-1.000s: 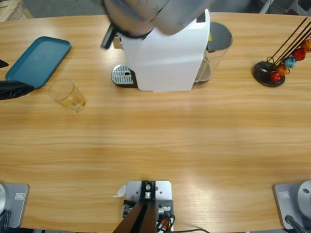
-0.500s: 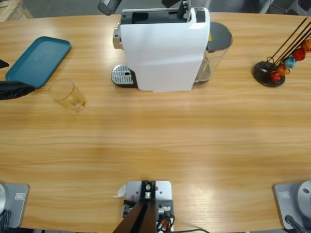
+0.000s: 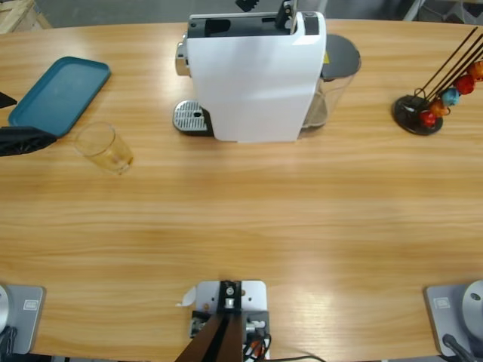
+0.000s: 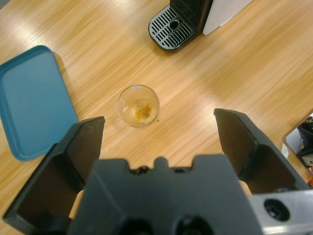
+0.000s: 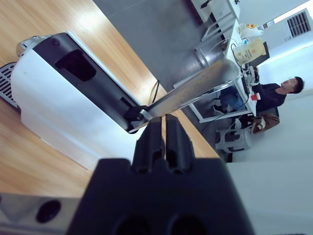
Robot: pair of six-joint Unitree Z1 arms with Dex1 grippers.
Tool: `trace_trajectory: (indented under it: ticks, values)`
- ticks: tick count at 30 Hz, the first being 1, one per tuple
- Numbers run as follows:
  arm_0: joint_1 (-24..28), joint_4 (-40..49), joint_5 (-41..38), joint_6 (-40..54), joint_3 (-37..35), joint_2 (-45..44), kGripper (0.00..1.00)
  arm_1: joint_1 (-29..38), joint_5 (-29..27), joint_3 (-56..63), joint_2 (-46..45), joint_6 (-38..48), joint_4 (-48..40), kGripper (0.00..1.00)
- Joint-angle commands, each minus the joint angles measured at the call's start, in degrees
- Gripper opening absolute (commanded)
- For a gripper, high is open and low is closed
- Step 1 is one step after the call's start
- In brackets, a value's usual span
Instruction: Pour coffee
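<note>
L hand point(image 4: 159, 142) released, jaws wide, above glass point(image 4: 138, 105) | glass upright on surface point(image 3: 241, 219), thin brownish coffee point(image 4: 143, 110) residue at bottom | teal tray point(image 4: 29, 100) beside | coffee machine point(image 3: 253, 75) w/ drip grate point(image 4: 171, 27) farther | R hand point(image 5: 165, 139) clenched, at machine's lever point(image 5: 188, 88).

The bench point(image 3: 249, 211) is light wood with a smooth, faintly glossy grain. The coffee machine point(image 3: 253, 83) has smooth white plastic sides and a perforated metal drip grate point(image 3: 189, 117). The glass point(image 3: 106, 148) is clear; the tray point(image 3: 59, 94) is matt teal plastic. The left pincer point(image 4: 159, 142) is matt black.
</note>
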Motion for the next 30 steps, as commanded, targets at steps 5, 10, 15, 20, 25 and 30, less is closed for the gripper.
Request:
trace_trajectory:
  ticks: [5,10,15,20,25,30]
  values:
    - [-0.49,-0.94,-0.93,-0.57,0.76,3.11,0.968,0.51,-2.40,1.38,-3.49,-2.37,-0.47,0.000]
    - [-0.49,-0.94,-0.93,-0.57,0.67,3.62,0.968,0.42,-3.33,1.75,-4.89,-2.78,-0.40,0.000]
    - [-0.49,-0.85,-0.93,-0.57,0.67,3.55,0.968,-2.05,-4.08,2.75,-1.69,-2.78,-5.23,0.000]
    - [-0.50,-0.76,-0.84,-0.57,0.85,3.02,0.968,-4.25,-4.15,5.10,1.56,-2.44,-12.12,0.000]
    - [-0.50,-0.76,-0.84,-0.59,0.85,3.02,0.968,-5.71,-4.15,5.52,2.98,-2.43,-13.06,0.000]
    - [-0.49,-0.76,-0.84,-0.59,0.85,3.12,0.968,-6.87,-4.07,6.09,4.00,-2.64,-13.60,0.000]
